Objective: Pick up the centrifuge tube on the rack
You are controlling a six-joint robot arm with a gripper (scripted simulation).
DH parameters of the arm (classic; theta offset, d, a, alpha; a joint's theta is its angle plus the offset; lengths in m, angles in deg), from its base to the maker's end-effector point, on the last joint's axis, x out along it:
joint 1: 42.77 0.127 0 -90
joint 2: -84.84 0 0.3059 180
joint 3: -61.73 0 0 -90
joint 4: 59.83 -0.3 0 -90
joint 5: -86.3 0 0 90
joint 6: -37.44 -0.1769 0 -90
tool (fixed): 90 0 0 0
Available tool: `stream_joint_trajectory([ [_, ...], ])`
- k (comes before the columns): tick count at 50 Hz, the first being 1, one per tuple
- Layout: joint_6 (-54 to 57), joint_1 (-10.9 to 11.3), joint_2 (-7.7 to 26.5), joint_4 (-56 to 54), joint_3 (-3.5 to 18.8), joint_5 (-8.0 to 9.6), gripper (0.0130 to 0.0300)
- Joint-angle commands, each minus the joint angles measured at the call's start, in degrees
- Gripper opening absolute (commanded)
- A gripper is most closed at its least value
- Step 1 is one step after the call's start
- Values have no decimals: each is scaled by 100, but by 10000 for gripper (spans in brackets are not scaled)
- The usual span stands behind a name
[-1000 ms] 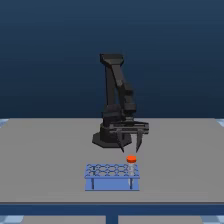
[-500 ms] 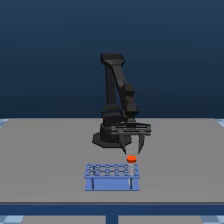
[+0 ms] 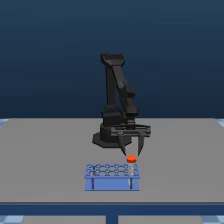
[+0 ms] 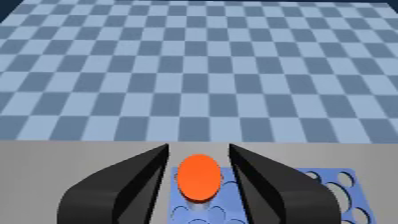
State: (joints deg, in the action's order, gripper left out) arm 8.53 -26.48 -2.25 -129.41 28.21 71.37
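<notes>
Blue rack [image 3: 112, 177] sat low at centre frame on the grey tabletop [image 3: 45, 160], centrifuge tube [image 3: 131, 159] stood upright in its right-hand corner hole, fingers [image 3: 131, 146] hung spread open straddling the orange cap, gripping nothing, black arm [image 3: 118, 100] rose behind.

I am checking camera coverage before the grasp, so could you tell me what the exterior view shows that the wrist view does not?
Only the exterior view shows the whole dark arm on its base, the full blue rack with its two dark front marks, and the gripper hanging just above the tube's cap.

Only the wrist view shows a wide stretch of the checkered floor beyond the table, and the cap sitting in the gap between the open fingers.

Both show the centrifuge tube with its orange-red cap, the rack's round holes and the grey table.
</notes>
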Motion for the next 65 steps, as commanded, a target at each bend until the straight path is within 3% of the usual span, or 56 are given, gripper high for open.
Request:
stream_joint_trajectory([
  [1,-278,1,36,221,-24,-34,300],
  [33,-1959,0,388,1832,-233,-323,300],
  [59,-2226,0,463,2086,-268,-394,300],
  [60,-2226,0,463,2086,-268,-394,130],
  [65,-2226,0,463,2086,-268,-394,130],
])
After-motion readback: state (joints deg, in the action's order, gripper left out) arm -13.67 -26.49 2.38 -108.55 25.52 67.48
